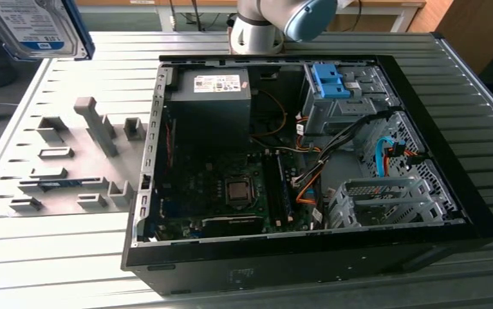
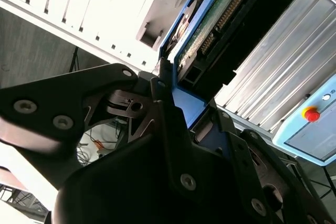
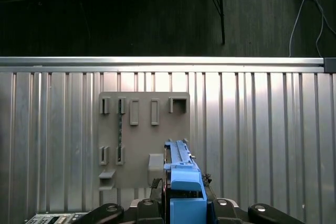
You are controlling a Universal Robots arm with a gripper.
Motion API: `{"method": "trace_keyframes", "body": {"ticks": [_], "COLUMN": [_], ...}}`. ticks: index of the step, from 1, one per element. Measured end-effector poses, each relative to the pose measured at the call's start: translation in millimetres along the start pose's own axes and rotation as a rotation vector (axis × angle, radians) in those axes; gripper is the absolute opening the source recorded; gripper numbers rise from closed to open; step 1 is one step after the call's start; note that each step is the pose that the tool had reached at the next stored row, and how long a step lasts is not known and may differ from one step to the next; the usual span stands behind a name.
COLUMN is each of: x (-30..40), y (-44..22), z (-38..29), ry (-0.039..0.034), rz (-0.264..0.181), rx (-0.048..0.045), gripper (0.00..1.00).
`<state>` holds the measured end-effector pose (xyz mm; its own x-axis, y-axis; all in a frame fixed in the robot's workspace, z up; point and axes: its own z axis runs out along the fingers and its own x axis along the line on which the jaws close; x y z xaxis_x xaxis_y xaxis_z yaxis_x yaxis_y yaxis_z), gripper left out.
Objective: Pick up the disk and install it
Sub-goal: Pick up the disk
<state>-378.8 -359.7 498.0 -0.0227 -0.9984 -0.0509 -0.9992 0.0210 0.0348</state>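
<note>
The disk [image 1: 33, 26], silver-grey with a white-and-blue label, hangs high at the exterior view's upper left, well above the table. In the second wrist view its green circuit-board underside [image 2: 210, 30] and a blue side rail show, with my gripper [image 2: 189, 106] shut on it, black fingers [image 2: 160, 85] pressed against the rail. In the first wrist view the disk's blue rail [image 3: 181, 174] stands edge-on between the gripper [image 3: 184, 208] halves, above the grey holder plate [image 3: 144, 135].
An open black computer case [image 1: 452, 193] lies on the ribbed metal table [image 1: 58, 257], with a blue bracket [image 1: 331, 80] in its drive cage and a grey power supply [image 1: 212, 96]. Grey slotted holders [image 1: 74, 161] stand beside the case. A control box with a red button [image 2: 311, 115] is nearby.
</note>
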Motion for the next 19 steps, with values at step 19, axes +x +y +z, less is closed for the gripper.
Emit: {"method": "trace_keyframes", "body": {"ticks": [19], "x": [-0.4], "y": [-16.4], "z": [-0.5], "ry": [0.0000], "rz": [0.000], "rx": [0.0001], "gripper": [0.36]}}
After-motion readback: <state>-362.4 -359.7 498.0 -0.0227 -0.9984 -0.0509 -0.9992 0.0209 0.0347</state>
